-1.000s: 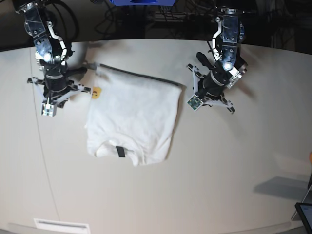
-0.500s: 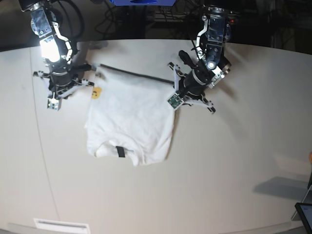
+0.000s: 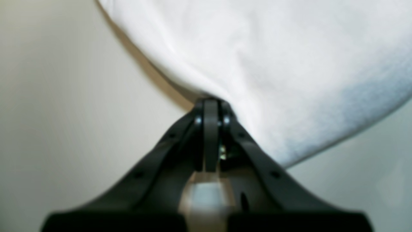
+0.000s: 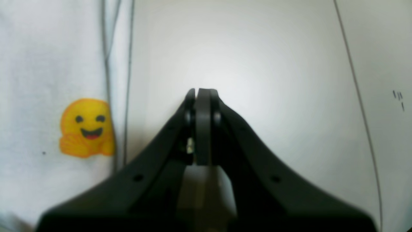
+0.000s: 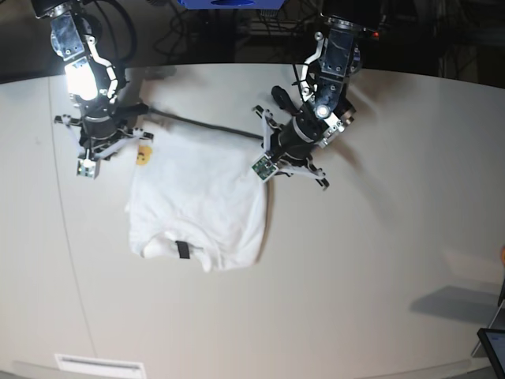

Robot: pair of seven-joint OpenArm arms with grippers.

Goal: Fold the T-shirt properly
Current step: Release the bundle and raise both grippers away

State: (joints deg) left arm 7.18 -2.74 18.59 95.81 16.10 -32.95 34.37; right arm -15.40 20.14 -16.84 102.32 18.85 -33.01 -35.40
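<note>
The white T-shirt [image 5: 197, 197] lies folded on the pale table, its black neck label [image 5: 184, 250] toward the front edge. A yellow smiley print [image 5: 143, 155] shows at its left edge, also in the right wrist view [image 4: 87, 127]. My left gripper [image 5: 263, 167] is shut, and its tip [image 3: 210, 102] presses against the shirt's right edge [image 3: 273, 64]. I see no cloth between the jaws. My right gripper [image 5: 87, 167] is shut over bare table [image 4: 257, 64], just beside the shirt's left hem [image 4: 48, 64] without touching it.
A thin seam line [image 5: 67, 260] runs down the table [image 5: 379, 260] on the left, also seen in the right wrist view [image 4: 360, 96]. A dark screen corner [image 5: 493, 347] sits at the front right. Cables crowd the dark area behind the table.
My left arm has swung left into the shirt's right edge. The whole shirt has slid left toward the right arm. The right arm sank slightly, then held still.
</note>
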